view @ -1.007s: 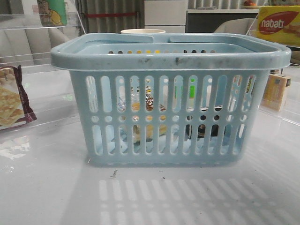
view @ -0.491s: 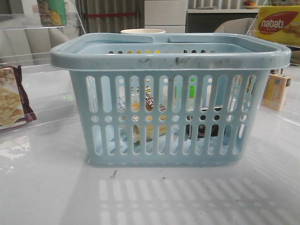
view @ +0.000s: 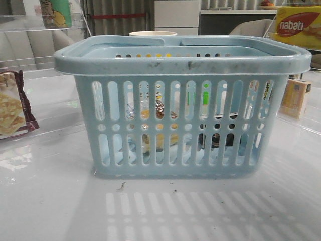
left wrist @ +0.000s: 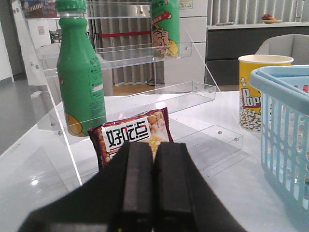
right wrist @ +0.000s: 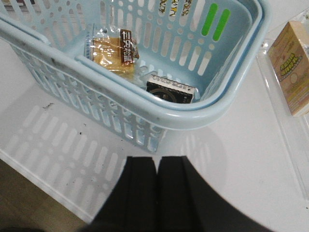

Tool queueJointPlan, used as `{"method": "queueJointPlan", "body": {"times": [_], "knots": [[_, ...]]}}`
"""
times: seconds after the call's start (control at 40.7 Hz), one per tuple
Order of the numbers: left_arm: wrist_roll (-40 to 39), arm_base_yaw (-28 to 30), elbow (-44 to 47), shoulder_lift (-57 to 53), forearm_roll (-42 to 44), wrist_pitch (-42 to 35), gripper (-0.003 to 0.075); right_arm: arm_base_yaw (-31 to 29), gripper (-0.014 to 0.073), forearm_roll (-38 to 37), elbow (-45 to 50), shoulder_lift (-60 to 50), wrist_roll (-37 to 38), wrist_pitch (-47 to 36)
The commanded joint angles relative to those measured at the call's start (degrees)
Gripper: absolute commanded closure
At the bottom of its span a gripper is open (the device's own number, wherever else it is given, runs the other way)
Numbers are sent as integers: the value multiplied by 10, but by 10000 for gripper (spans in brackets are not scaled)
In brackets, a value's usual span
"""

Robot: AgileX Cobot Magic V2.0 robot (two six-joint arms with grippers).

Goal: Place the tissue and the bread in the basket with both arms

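Glossy white worktop [view: 50, 201], strong reflections on it. Clear acrylic shelf rack [left wrist: 145, 63] on the left, another clear shelf at far right. Behind: white cabinet with drawers [view: 176, 15], vertical-ribbed grey wall or curtain [view: 118, 17] with a red bar [view: 120, 16] across it. Dark counter unit [view: 225, 22] with a pale top far right, a pale grey armchair [left wrist: 285, 46] in front of it. Grey floor far left in the left wrist view. Lighting even, indoor.
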Motion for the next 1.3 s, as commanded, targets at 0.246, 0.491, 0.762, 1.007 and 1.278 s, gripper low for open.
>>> {"method": "queueJointPlan", "body": {"times": [0.246,0.491,0.762,1.007,1.278], "knots": [[-1,-3,0,-12,-5,-50,629,-1,537,-9,-16,-3,-4,-38],[-1,-3,0,-11,-5,-50,629,-39,538,-9,23,-53,-4,-52],[-1,-3,0,-11,-5,-50,629,-182,538,-9,183,-232,-4,-233],[-1,-3,0,-11,-5,-50,629,-271,538,19,320,-386,-4,-313],[-1,-3,0,-11,-5,-50,629,-307,538,29,415,-437,-4,-380]]}}
